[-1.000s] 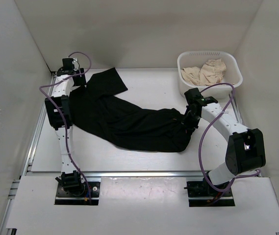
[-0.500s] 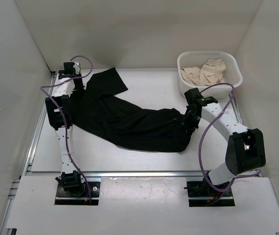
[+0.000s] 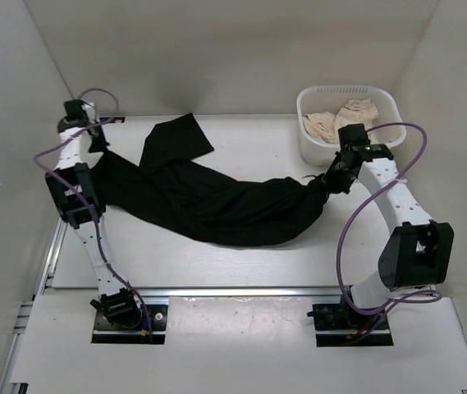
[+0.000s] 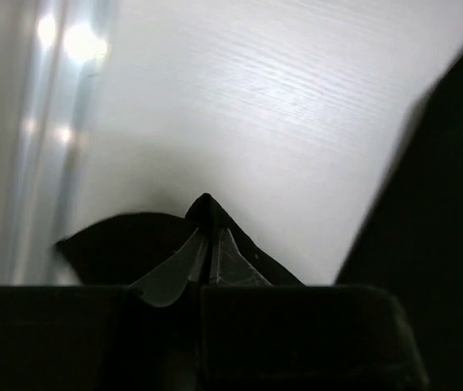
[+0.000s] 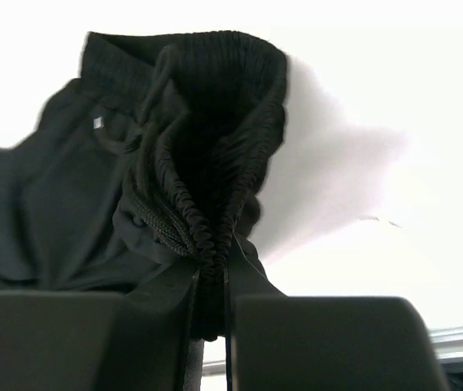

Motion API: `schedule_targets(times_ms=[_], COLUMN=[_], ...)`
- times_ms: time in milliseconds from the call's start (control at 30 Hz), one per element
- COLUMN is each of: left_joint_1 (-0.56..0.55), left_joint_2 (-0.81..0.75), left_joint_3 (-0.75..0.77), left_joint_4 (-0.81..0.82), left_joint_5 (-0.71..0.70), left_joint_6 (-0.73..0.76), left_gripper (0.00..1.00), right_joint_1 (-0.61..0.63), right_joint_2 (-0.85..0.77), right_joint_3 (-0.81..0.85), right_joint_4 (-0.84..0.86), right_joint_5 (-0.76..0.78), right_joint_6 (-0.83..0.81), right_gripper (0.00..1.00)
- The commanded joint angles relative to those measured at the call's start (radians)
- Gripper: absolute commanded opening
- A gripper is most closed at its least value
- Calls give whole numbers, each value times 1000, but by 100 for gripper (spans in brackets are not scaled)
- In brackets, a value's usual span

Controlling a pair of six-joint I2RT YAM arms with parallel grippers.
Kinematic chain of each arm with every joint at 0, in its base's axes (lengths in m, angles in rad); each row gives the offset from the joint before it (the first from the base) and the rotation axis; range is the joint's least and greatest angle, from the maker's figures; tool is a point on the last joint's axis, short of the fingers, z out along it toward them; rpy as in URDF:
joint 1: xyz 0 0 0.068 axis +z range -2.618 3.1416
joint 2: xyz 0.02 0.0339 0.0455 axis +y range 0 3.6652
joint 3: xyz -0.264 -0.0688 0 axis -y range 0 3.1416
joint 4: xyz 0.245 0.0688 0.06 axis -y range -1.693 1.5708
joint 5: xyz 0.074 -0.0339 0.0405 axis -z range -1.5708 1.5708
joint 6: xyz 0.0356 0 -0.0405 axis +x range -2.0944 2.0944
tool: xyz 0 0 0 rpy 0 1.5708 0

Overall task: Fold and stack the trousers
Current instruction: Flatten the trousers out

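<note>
The black trousers (image 3: 225,209) lie stretched across the table between my two grippers. One leg (image 3: 176,138) is flopped toward the back. At the far left my left gripper (image 3: 96,148) is shut on a leg end. In the left wrist view its fingertips (image 4: 208,238) pinch a peak of black cloth (image 4: 125,244). My right gripper (image 3: 326,182) is shut on the waistband end, close to the basket. In the right wrist view the gathered elastic waistband (image 5: 215,122) and its drawstring run down into the shut gripper (image 5: 211,277).
A white plastic basket (image 3: 394,115) with beige cloth pieces (image 3: 344,121) stands at the back right, just behind the right arm. White walls enclose the table on the left, back and right. An aluminium rail (image 3: 52,246) runs along the left edge.
My left gripper closed on the leg end and drew it left toward the wall. My right gripper carried the waistband to the right and back, pulling the trousers out longer.
</note>
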Motion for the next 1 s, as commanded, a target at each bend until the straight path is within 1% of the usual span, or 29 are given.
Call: schedule_targets(times_ms=[0, 33, 67, 133, 167, 200, 233, 267, 300, 333, 367, 400, 433, 467, 500, 533, 600, 667, 700, 733, 800, 833, 900, 933, 967], left_joint_1=[54, 65, 79, 119, 134, 163, 175, 188, 201, 227, 243, 257, 284, 296, 310, 333, 343, 355, 366, 366, 379, 389, 412, 422, 447], left_joint_2=[-305, -345, -426, -505, -543, -618, -655, -693, -771, -810, -847, -905, -925, -938, -938, -938, -929, -907, -907, -898, -898, -898, -887, -887, -887], left_joint_3=[-33, -61, -91, -188, -222, -258, -348, -407, -474, -632, -714, -793, -866, -976, -1010, -1029, -1005, -922, -896, -873, -831, -820, -787, -777, -777], left_joint_4=[-78, -93, -105, -148, -168, -188, -235, -257, -271, -271, -271, -271, -254, -227, -213, -202, -202, -202, -214, -214, -214, -214, -214, -214, -214], left_joint_5=[25, 38, 38, 38, 47, 47, 47, 33, 23, -2, -20, -37, -54, -85, -85, -85, -76, -76, -76, -85, -109, -120, -152, -152, -165], left_joint_6=[-2, -2, -2, -2, -2, -2, -2, -2, -2, -2, -2, -2, -2, -2, -2, -2, -2, -2, -2, -2, -2, -2, -2, -2, -2], left_gripper=[14, 14, 14, 14, 14, 14, 14, 14, 14, 14, 14, 14, 14, 14, 14, 14, 14, 14, 14, 14, 14, 14, 14, 14, 14], right_joint_1=[-37, -48, -59, -92, -103, -134, -152, -203, -233, -267, -339, -378, -416, -479, -494, -494, -494, -504, -514, -514, -514, -545, -595, -644, -658], right_joint_2=[-3, -26, -41, -95, -113, -133, -177, -204, -230, -285, -308, -320, -311, -293, -275, -250, -241, -231, -218, -209, -198, -198, -172, -158, -158], right_joint_3=[91, 91, 91, 63, 19, -9, -42, -82, -187, -252, -321, -392, -505, -541, -558, -558, -470, -355, -243, -203, -161, -137, -115, -104, -92], right_joint_4=[-32, -32, -41, -62, -75, -92, -125, -135, -135, -135, -95, -74, -54, -26, -15, -6, -18, -67, -127, -150, -164, -175, -175, -187, -187], right_joint_5=[-60, -74, -93, -107, -107, -107, -98, -98, -98, -98, -98, -110, -144, -187, -230, -256, -235, -165, -84, -37, 29, 41, 11, -3, -3], right_joint_6=[-19, -19, -19, -19, -19, -19, -30, -30, -49, -63, -76, -106, -123, -140, -157, -166, -175, -200, -211, -221, -231, -231, -231, -231, -231], right_gripper=[0, 0, 0, 0, 0, 0, 0, 0, 0, 0, 0, 0, 0, 0, 0, 0, 0, 0, 0, 0, 0, 0, 0, 0, 0])
